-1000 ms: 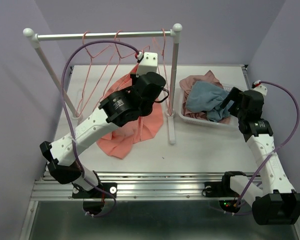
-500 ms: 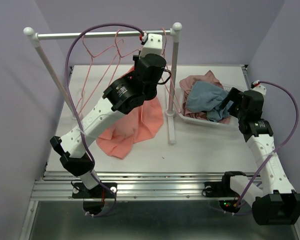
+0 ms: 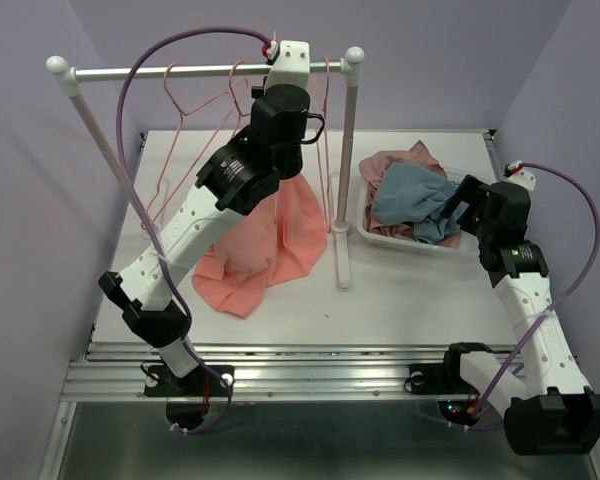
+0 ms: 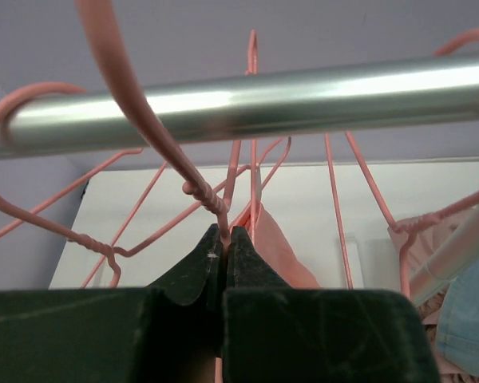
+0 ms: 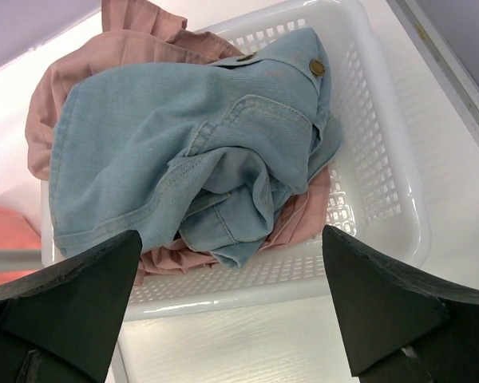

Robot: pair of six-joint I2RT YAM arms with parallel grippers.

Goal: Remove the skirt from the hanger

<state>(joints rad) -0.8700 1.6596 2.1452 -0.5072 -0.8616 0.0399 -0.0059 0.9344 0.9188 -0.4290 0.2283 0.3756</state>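
The salmon-coral skirt (image 3: 265, 245) lies on the table, off its pink wire hanger (image 4: 156, 136). My left gripper (image 4: 223, 233) is shut on the hanger's twisted neck, just under the metal rail (image 4: 247, 100), with the hook curving up over the rail. The skirt also shows in the left wrist view (image 4: 283, 251) right behind my fingers. In the top view the left gripper (image 3: 288, 70) is up at the rail. My right gripper (image 5: 231, 303) is open and empty, hovering near the front of the white basket (image 5: 383, 183).
Several empty pink hangers (image 3: 185, 100) hang on the rail (image 3: 180, 70) of the white rack. The rack's right post (image 3: 345, 170) stands between skirt and basket (image 3: 375, 235). The basket holds a grey-blue denim garment (image 5: 191, 144) on a mauve-pink one (image 5: 128, 48).
My left arm has risen and reached back, lifting the hanger without the skirt up to the rail. The skirt has stayed on the table. The right arm has not moved.
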